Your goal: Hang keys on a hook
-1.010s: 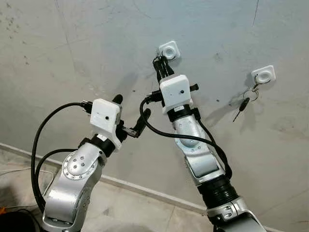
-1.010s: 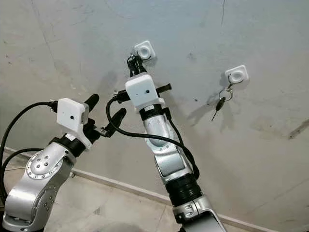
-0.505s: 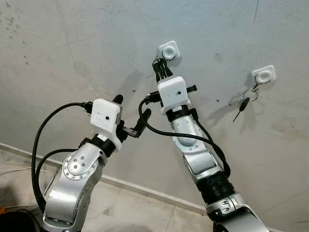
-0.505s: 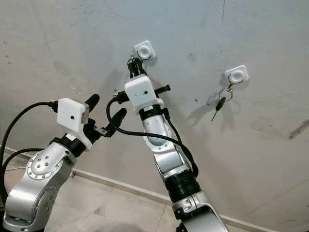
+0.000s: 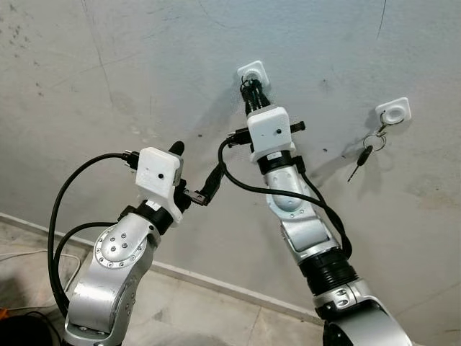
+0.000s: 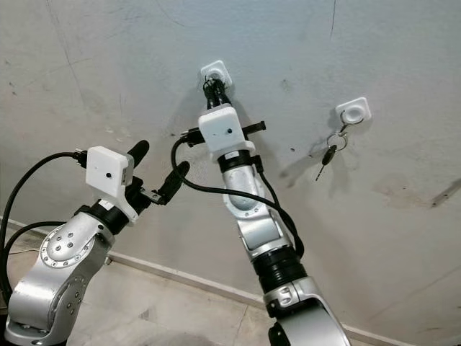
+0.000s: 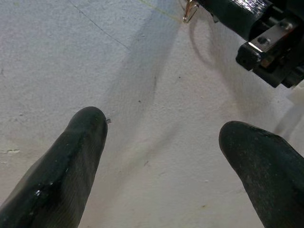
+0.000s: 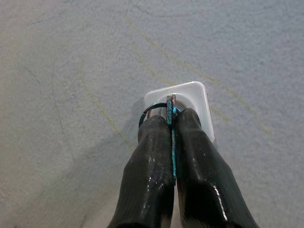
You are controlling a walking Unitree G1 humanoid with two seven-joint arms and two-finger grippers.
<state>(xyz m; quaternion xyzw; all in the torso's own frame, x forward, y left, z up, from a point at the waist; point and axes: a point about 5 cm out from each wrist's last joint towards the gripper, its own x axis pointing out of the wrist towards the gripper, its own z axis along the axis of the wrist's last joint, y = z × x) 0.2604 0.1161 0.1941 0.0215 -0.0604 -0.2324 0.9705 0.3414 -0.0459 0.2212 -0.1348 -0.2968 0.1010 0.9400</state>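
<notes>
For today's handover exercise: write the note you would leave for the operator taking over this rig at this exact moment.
Right gripper: jaws shut on the key, raised to the left wall hook; key ring at the hook plate.
Left gripper: jaws open, holding nothing, hovering beside the right arm.
Done: another key set hangs on the right hook.
Left: whether the ring has caught is unclear; confirm, then release and withdraw.

Your head stereo pair faces the grey wall [image 5: 108, 86] from near, sharing both arms and the two hooks. Your wrist cams look along the fingers, close on wall.
</notes>
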